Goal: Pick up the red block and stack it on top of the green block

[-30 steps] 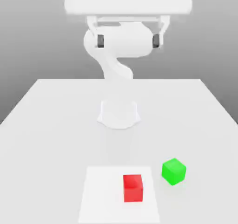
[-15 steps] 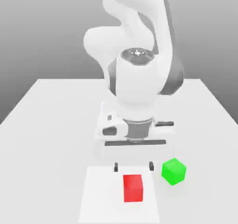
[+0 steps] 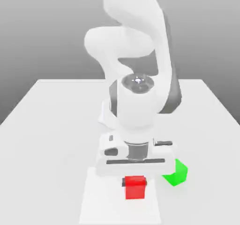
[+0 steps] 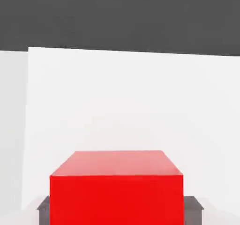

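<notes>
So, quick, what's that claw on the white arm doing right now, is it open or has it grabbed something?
Gripper: closed on the small bright red matte cube, dark fingers pressed against its two sides.

Gripper (image 3: 135, 183) down, clamped on block.

Matte, plain-faced red block (image 3: 135, 189) and green block (image 3: 178, 175); smooth white table (image 3: 56, 126).

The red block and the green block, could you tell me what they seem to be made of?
Red block: looks like plain matte plastic or painted wood; flat uniform colour, no gloss, grain or markings. Green block: the same matte, even finish. As rendered solids, the actual material stays open.
</notes>
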